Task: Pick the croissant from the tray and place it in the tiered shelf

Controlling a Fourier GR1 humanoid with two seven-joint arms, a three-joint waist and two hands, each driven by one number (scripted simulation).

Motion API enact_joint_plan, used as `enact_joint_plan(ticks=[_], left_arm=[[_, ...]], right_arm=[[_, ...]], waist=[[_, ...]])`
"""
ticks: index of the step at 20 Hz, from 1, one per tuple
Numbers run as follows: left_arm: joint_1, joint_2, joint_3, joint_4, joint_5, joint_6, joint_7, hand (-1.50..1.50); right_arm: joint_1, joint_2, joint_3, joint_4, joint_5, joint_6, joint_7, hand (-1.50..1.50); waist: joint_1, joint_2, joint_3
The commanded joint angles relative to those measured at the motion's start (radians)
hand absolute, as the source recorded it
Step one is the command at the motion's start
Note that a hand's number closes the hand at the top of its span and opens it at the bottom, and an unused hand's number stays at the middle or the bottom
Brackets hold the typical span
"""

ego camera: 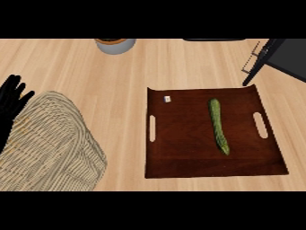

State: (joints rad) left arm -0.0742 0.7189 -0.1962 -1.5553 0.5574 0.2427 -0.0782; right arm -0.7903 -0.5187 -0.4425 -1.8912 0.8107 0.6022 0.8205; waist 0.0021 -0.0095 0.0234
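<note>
A dark brown tray (181, 157) with two slot handles lies on the wooden counter at centre right. On it lies a long green cucumber (218, 126), pointing away from me; no croissant shows. A small white tag (168, 98) sits near the tray's far left corner. The black tiered shelf (284, 56) shows partly at the top right. My left hand (3, 112) stands at the left edge, fingers straight and up, holding nothing. My right hand does not show.
A woven wicker basket (49, 143) lies at the lower left beside my left hand. A grey pot (115, 45) with a brown inside stands at the far edge. Bare wood lies between basket and tray.
</note>
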Motion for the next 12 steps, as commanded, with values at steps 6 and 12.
enact_joint_plan(ticks=[6, 12], left_arm=[[0.079, -0.044, -0.07, 0.122, -0.032, 0.017, 0.046, 0.0], [0.088, -0.037, -0.053, 0.131, -0.02, -0.004, 0.024, 0.0]], right_arm=[[-0.062, -0.128, 0.009, 0.189, 0.063, -0.021, -0.047, 1.5], [0.01, -0.13, -0.004, 0.323, 0.117, -0.166, -0.135, 1.5]], waist=[[0.015, 0.023, -0.025], [0.027, 0.029, -0.023]])
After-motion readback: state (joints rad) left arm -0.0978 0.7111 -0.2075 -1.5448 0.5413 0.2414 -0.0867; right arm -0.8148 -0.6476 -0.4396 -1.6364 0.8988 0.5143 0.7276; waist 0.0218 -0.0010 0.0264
